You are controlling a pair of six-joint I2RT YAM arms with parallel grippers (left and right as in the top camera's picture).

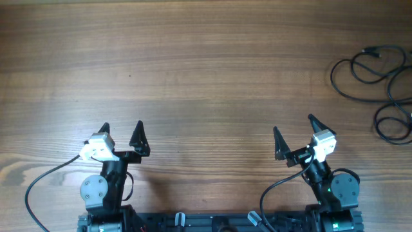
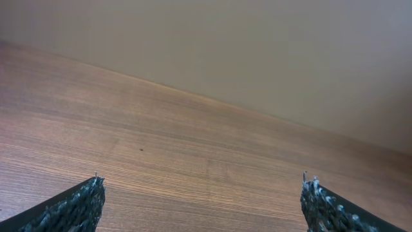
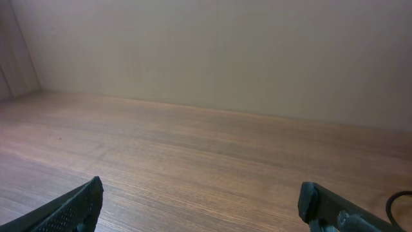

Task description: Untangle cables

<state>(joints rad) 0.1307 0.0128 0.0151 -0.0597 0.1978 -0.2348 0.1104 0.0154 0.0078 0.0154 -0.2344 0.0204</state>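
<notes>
Left hand (image 1: 121,125): jaws spread wide, nothing between them, touching nothing. In the left wrist view we see its two dark, textured fingertips (image 2: 77,203) at opposite lower corners, with only bare table (image 2: 193,142) between them and a plain wall (image 2: 257,51) beyond.

Right hand (image 1: 293,124): also spread wide and empty. We take this hand as our reference point. In the right wrist view its fingertips (image 3: 74,206) sit far apart at the bottom corners, with bare wood between.

Pose, left arm (image 1: 103,183): folded back over its mount, hand held out ahead of it with the fingers pointing away from the robot. It sits well apart from the right hand, out to that hand's left and about level with it.

Pose, right arm (image 1: 335,183): folded the same way, just behind and to the right of the right hand. We note the hand is skewed, its right fingertip reaching farther forward than its left.

Cables (image 1: 388,90): thin black cords lying in loose overlapping loops on the table, ahead of the right hand and well off to its right. One small plug end shows at the far side of the loops. Neither hand touches them.
</notes>
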